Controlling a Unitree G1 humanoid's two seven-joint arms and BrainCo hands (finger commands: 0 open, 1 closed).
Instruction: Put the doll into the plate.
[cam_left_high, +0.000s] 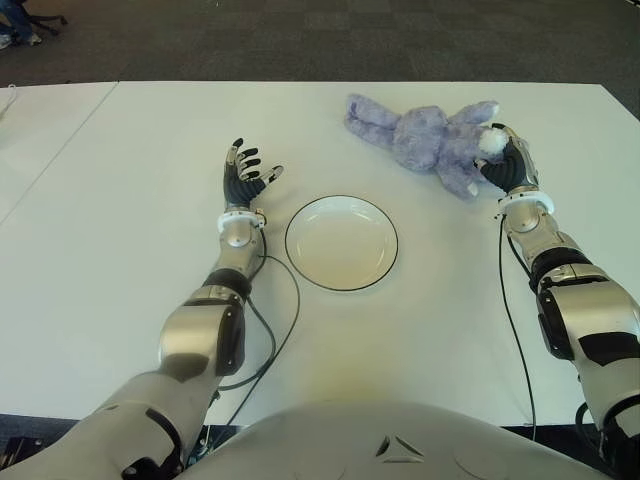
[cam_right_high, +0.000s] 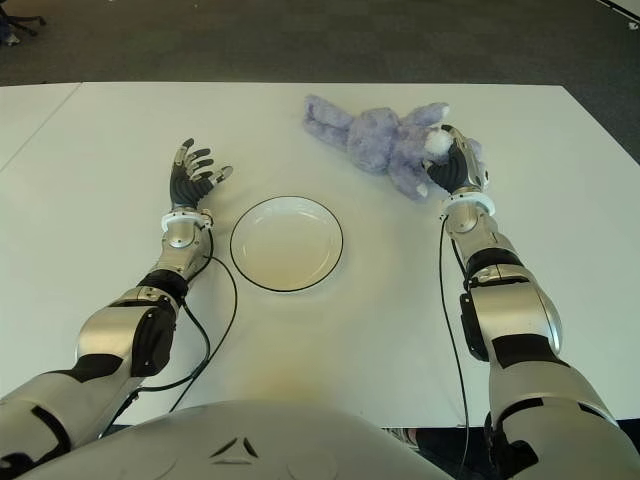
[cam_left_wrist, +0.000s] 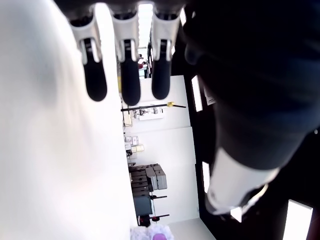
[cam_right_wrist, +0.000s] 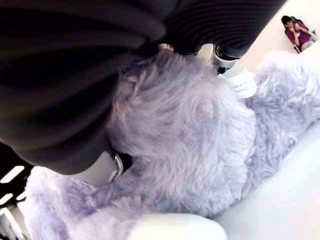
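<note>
From above we see the right hand on the doll; its wrist view shows fingers gripping fur.

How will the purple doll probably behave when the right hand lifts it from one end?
The doll looks like soft plush, so it will likely sag, its limbs dangling below the right hand closed on one end. It is probably light for its size. The fur seems to give under the fingers, so slipping appears unlikely.

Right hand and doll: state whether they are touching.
Touching. The right wrist view shows the right hand pressed into the doll's purple fur, fingers wrapped around it; the eye views agree.
</note>
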